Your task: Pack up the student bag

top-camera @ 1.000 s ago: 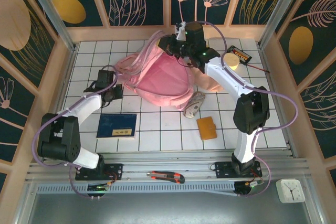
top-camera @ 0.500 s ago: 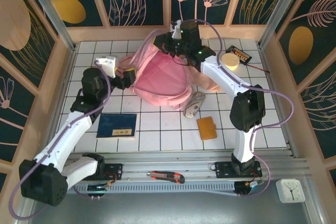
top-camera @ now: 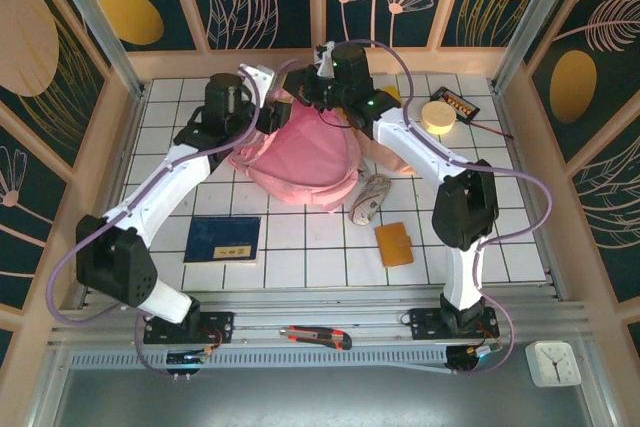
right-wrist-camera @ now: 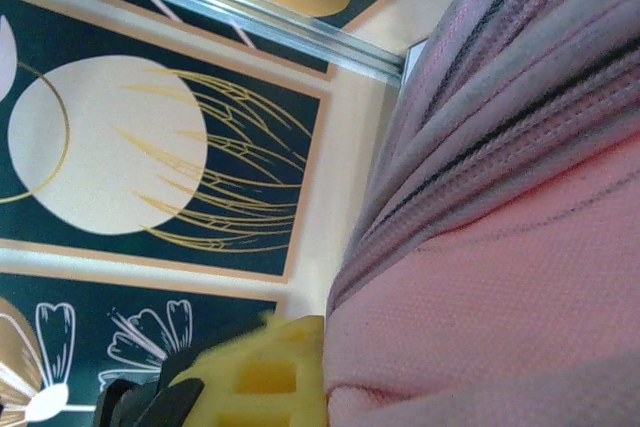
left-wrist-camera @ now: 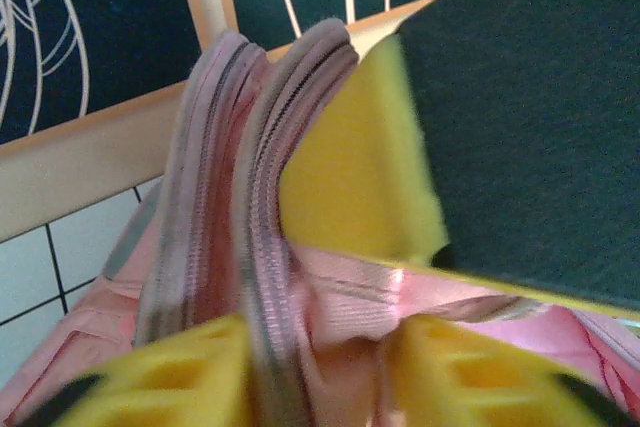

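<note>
The pink bag (top-camera: 300,152) lies at the far middle of the desk (top-camera: 300,262), its top edge raised between both tools. The right tool (top-camera: 308,89) is closed on the fabric, one yellow finger (right-wrist-camera: 265,372) pressed to the cloth. The left tool (left-wrist-camera: 315,372) straddles the zipped rim; whether it clamps I cannot tell. A yellow and dark finger of the right tool sits just beside that rim. Nearer lie a blue book (top-camera: 222,239), a mouse (top-camera: 368,199) and an orange wallet (top-camera: 393,243)
</note>
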Controlling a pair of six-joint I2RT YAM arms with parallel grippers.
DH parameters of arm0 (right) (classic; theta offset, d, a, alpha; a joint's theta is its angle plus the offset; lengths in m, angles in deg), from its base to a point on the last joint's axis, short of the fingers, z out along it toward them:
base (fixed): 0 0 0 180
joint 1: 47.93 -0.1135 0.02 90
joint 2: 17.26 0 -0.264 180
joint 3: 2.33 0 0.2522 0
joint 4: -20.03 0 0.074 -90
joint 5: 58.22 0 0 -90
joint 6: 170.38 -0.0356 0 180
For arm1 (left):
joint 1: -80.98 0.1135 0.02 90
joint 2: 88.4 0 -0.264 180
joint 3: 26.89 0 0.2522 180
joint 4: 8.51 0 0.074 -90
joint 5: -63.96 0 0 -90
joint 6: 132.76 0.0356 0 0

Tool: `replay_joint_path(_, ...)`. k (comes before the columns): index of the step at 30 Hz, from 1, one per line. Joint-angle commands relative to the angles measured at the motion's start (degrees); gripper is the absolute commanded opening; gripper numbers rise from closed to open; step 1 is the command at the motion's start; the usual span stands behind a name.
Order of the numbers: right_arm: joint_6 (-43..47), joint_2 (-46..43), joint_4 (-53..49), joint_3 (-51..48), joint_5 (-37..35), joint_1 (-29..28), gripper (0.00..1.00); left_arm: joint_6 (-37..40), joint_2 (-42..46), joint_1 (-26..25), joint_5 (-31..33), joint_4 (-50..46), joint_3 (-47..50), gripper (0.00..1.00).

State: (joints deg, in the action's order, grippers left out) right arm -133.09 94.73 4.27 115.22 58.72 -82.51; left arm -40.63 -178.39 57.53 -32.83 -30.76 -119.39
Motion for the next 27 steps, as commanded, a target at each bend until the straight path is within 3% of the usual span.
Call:
replay_joint_path(1,1.45,-3.36,2.05,1.2,5.37,0.09,0.24,-1.93,-2.88,1.38,9.79,-3.41,-3.12,0.0)
replay_joint_path(4,5.53,-8.56,-1.43,-5.23,3.5,2.33,0.38,-2.74,-3.45,1.38,13.28,-4.8,-4.88,0.0)
replay_joint_path(8,13.44,-16.33,-11.45,-10.78,0.23,6.03,0.41,-1.69,-3.44,1.44,13.5,-5.55,-5.22,0.0)
replay_joint_path(12,23.64,-18.8,-24.87,-10.95,7.69,6.48,0.41,-2.94,-3.87,1.44,12.94,-5.17,-2.86,0.0)
replay_joint_path(18,30.63,-18.19,-34.18,-20.72,19.96,-1.85,0.42,-3.47,-4.81,1.47,12.46,-3.31,1.32,0.0)
replay_joint_path(22,32.82,-11.26,-34.0,-21.9,21.2,-8.71,0.49,-4.48,-5.71,1.47,12.56,-2.59,2.51,0.0)
replay_joint_path(27,30.35,-2.24,-29.33,-19.66,17.73,-13.5,0.57,-4.77,-5.39,1.47,13.99,-2.06,4.43,0.0)
